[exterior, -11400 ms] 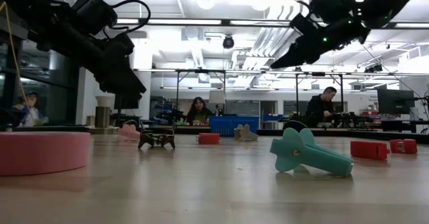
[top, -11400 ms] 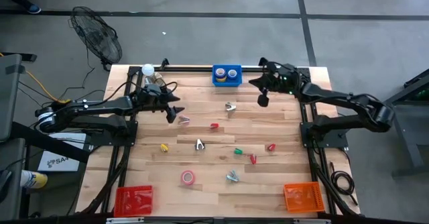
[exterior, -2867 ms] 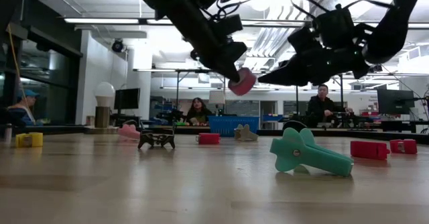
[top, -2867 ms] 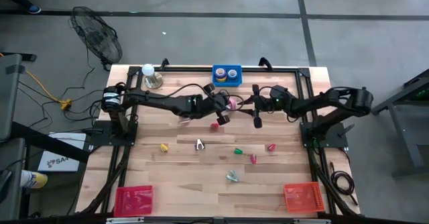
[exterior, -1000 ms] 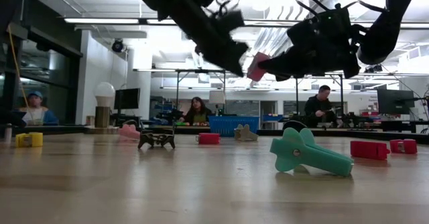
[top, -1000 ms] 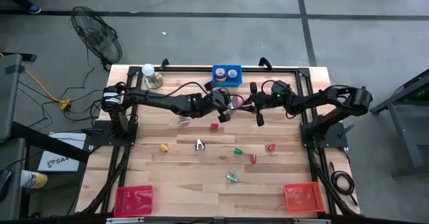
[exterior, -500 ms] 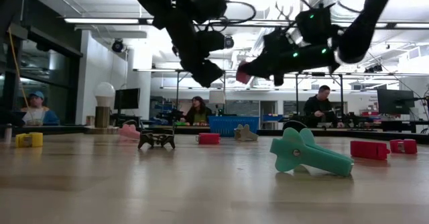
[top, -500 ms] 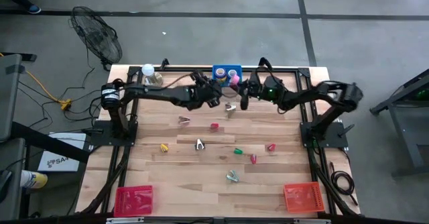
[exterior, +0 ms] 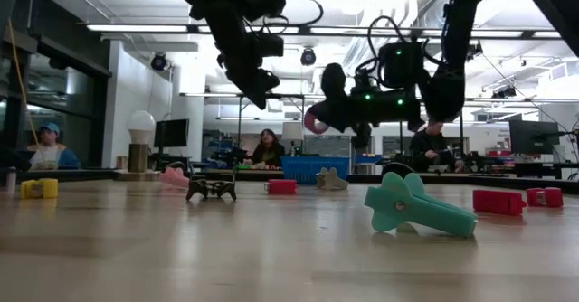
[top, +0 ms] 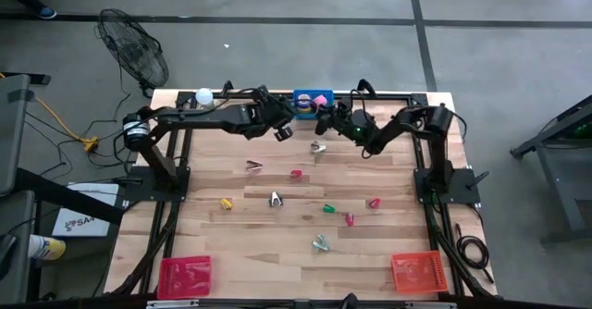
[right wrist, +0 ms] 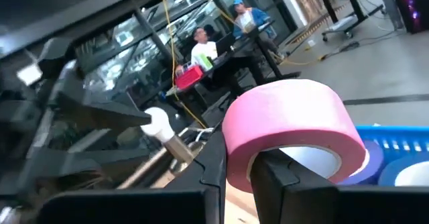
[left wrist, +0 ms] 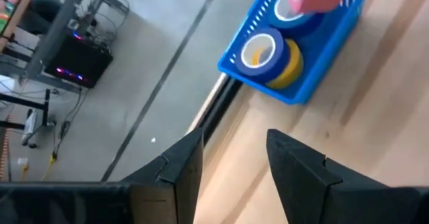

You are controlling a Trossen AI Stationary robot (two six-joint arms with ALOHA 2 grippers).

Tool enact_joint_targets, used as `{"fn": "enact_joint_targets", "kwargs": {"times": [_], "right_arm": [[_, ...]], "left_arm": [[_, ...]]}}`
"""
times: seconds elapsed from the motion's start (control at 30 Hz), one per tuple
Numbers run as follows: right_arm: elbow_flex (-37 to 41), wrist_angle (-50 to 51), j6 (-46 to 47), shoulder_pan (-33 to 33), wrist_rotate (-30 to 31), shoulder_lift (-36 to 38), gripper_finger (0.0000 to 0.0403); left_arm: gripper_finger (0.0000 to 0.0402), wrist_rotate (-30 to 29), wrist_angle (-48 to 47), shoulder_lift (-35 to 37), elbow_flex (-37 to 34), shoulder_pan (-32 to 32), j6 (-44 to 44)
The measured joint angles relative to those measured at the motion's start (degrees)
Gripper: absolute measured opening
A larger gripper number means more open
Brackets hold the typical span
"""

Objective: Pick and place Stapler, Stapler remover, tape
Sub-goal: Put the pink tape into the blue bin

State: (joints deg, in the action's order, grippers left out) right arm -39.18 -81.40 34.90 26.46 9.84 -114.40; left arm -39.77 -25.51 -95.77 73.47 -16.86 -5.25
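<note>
Pink tape (right wrist: pixel 295 127): held by the right gripper (top: pixel 323 105) above the blue bin (top: pixel 298 112) at the far edge of the surface (top: pixel 231 244); not yet released.
Right fingers (right wrist: pixel 278 177): pinching the roll through its wall, one inside the open centre, one outside.
Left gripper (left wrist: pixel 231 160): fingers spread, empty, just beside the bin.
Bin contents: blue tape (left wrist: pixel 263 53) on yellow tape (left wrist: pixel 293 66); second blue roll under the pink one.
Handling, judged: light, stiff ring, smooth sides; wall pinch suits it best.
Risk, judged: roll may land on edge or bounce off the stacked rolls.
</note>
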Motion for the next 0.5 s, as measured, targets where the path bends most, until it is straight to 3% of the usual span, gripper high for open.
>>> {"fn": "enact_joint_targets", "kwargs": {"times": [0.3,0.5], "right_arm": [[-2.70,6.75,5.70,-0.66,5.92,-0.88,0.0033],[-5.03,16.66,4.12,-0.75,13.25,-0.88,0.0033]], "left_arm": [[0.0160,0.46,-5.55,2.63,-0.02,0.07,4.29],[0.0160,0.14,-5.69,3.70,-0.08,0.45,4.66]]}}
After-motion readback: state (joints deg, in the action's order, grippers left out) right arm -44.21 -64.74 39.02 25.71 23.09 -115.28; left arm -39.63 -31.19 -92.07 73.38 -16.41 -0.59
